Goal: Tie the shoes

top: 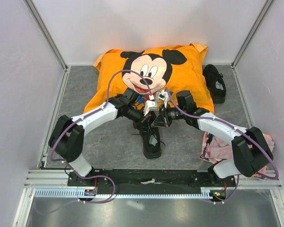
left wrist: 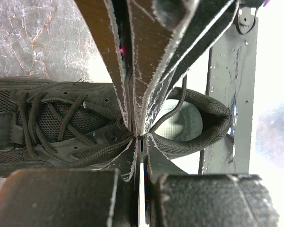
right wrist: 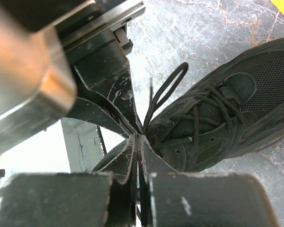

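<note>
Near shoe (top: 152,144) on surface (top: 109,142), just in front of Mickey pillow (top: 189,71). Second shoe (top: 215,83) touches pillow's right edge. Left gripper (left wrist: 140,138) and right gripper (right wrist: 140,137) both clenched, tips meeting over near shoe, pinching its laces (right wrist: 164,90).

Looked like robot lab cell: white panel walls (top: 19,94), alu frame posts (top: 46,35), arms (top: 92,118) bolted on black base plate (top: 151,178), purple cables (top: 114,78) loose.

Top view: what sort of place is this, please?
Probably a robot test booth: plain white walls with metal posts, two robot arms bolted at the edge of a grey table.
</note>
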You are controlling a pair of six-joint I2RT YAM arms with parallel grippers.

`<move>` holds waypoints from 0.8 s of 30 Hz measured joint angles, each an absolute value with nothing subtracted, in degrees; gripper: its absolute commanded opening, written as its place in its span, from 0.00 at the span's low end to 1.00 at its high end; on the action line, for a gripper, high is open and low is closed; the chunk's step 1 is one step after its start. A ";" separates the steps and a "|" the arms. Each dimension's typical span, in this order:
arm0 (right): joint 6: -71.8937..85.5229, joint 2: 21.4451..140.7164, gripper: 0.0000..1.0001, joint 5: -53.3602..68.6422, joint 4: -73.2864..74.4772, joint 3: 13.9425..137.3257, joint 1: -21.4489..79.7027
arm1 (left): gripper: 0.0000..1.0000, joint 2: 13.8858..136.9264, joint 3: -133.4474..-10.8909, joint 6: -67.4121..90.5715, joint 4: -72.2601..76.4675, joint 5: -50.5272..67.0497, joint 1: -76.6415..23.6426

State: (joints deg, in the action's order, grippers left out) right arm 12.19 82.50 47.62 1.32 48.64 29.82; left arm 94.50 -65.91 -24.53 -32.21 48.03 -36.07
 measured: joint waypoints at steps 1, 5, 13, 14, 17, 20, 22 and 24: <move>12.19 82.48 0.06 47.62 1.23 48.64 29.80 | 0.02 94.48 -65.69 -23.66 -31.62 48.03 -36.07; 12.21 82.48 0.10 47.62 1.17 48.64 29.76 | 0.02 94.48 -65.17 -20.80 -29.69 48.07 -36.07; 12.25 82.48 0.12 47.62 0.91 48.64 29.76 | 0.02 94.48 -65.12 -17.93 -27.81 48.14 -36.12; 12.23 82.48 0.13 47.62 0.91 48.64 29.76 | 0.02 94.48 -65.06 -17.72 -27.51 48.18 -36.12; 12.19 82.48 0.17 47.62 0.99 48.64 29.71 | 0.02 94.28 -64.12 -16.93 -26.11 48.51 -36.12; 12.03 82.48 0.18 47.64 1.13 48.64 29.74 | 0.02 93.69 -63.24 -16.43 -25.12 48.60 -36.10; 11.77 82.43 0.18 47.64 1.50 48.64 29.74 | 0.02 93.43 -63.18 -16.19 -24.88 48.69 -36.10; 11.66 82.43 0.18 47.64 1.80 48.64 29.71 | 0.02 93.25 -63.18 -15.88 -24.64 49.30 -36.07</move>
State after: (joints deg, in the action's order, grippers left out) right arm 11.66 82.43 47.64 1.80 48.64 29.71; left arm 93.25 -63.18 -15.88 -24.64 49.30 -36.07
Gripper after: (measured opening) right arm 0.179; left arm 0.033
